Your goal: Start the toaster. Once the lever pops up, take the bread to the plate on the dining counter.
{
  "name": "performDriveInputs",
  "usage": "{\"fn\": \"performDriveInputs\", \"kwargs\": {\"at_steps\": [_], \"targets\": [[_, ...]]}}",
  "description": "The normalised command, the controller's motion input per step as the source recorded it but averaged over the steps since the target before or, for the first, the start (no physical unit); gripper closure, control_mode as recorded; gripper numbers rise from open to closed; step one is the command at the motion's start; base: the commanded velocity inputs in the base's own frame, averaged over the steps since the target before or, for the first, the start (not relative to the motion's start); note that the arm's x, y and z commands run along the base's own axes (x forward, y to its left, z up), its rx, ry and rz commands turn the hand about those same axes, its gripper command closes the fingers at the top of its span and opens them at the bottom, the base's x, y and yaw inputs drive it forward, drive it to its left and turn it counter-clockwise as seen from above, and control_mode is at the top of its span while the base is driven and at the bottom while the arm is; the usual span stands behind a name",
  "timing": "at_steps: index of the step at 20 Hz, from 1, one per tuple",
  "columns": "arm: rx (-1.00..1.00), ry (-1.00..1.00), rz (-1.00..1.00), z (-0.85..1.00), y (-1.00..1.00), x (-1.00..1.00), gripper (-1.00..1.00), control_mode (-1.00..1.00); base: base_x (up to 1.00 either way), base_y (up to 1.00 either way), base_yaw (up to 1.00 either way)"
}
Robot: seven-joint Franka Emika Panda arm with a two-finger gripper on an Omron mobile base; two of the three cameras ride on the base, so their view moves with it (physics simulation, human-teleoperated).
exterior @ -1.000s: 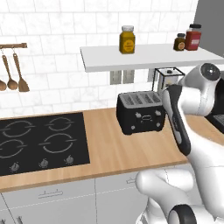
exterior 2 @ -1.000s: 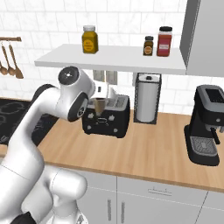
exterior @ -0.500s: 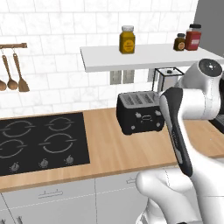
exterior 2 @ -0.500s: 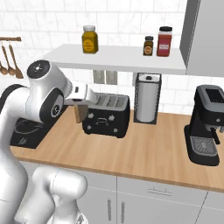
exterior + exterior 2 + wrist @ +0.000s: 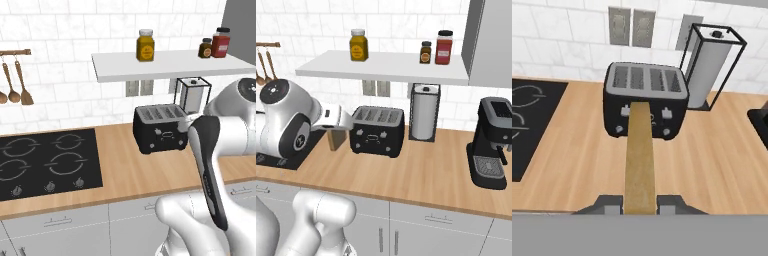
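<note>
Wood counter (image 5: 722, 160); boxy blk toaster (image 5: 646, 100); gripper (image 5: 639, 202) clamps flat tan bread (image 5: 639, 155).

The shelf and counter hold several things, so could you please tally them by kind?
Jars on the shelf: 3, yellow jar, small dark jar, red jar
Appliances: 2, toaster, coffee machine
Paper towel holder: 1
Bread in the claw: 1
Total: 7

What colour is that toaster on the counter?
Black with silvery top slots; the toaster shows best in the hand view.
</note>
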Motion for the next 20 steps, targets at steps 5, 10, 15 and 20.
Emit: {"fn": "performDriveInputs", "kwargs": {"at_steps": [5,10,15,20], "targets": [[0.01,-0.01,0.0,0.0,0.07,-0.25,1.0,-1.0,0.0,0.0,0.0],[0.02,0.0,0.0,0.04,0.0,-0.08,1.0,-1.0,0.0,0.0,0.0],[0.01,0.0,0.0,0.0,0.0,0.0,1.0,-1.0,0.0,0.0,0.0],[0.0,0.0,0.0,0.0,0.0,0.0,1.0,-1.0,0.0,0.0,0.0]]}}
